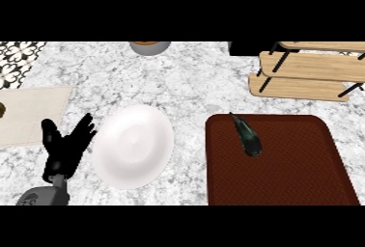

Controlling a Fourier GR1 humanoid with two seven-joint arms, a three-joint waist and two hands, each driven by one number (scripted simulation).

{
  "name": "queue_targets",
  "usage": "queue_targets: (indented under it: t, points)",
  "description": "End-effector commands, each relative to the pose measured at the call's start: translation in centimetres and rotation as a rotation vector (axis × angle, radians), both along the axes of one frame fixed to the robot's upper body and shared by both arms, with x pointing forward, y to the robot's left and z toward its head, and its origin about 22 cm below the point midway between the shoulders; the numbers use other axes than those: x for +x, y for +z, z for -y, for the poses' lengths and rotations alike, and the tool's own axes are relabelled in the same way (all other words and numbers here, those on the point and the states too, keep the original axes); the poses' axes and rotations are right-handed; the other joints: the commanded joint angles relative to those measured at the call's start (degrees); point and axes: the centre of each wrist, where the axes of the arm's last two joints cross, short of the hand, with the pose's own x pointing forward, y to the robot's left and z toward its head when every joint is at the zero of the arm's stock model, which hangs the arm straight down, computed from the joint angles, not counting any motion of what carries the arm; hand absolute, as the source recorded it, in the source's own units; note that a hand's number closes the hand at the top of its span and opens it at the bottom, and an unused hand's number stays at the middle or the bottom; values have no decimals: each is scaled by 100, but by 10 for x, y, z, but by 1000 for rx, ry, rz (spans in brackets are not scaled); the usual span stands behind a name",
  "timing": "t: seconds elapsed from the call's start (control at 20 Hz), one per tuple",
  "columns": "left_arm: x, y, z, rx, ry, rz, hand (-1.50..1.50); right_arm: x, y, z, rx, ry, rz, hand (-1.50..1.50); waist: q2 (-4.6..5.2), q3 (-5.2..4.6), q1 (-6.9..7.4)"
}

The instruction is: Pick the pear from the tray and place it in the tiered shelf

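One marble counter fills the view, and nothing on it suggests the task has begun. Next in size, the dark red tray sits at the right, near the lower edge. The tiered shelf, with pale wooden boards on black struts, stands beyond it at the upper right, apart from the tray. A white plate lies left of the tray, and a beige mat lies at the far left edge.

The only item on the tray is a long, dark green thing that looks more like a slim vegetable than a pear. It lies flat in the tray's upper left part. Its long axis runs from a thin pointed tip nearest the shelf side down to a thicker blunt end towards the tray's middle, tilted slightly rightward.

The left hand rests open beside the plate, fingers spread upward, holding nothing. The right hand does not show.

By my reading, picking, carrying and placing all remain to be done.
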Motion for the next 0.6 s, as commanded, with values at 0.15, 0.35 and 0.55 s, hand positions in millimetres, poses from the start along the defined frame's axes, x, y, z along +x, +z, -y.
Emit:
queue_targets:
  t: [0.15,0.35,0.55]
  points:
    - [-7,2,1,1,-6,4,0,45,25,54,2,-51,2,150,28,4,105]
    - [-18,-12,11,1,-16,-15,0,64,11,51,-27,11,-42,150,16,3,60]
    - [-13,-5,12,12,-6,17,0,81,29,68,-60,33,-79,150,29,1,103]
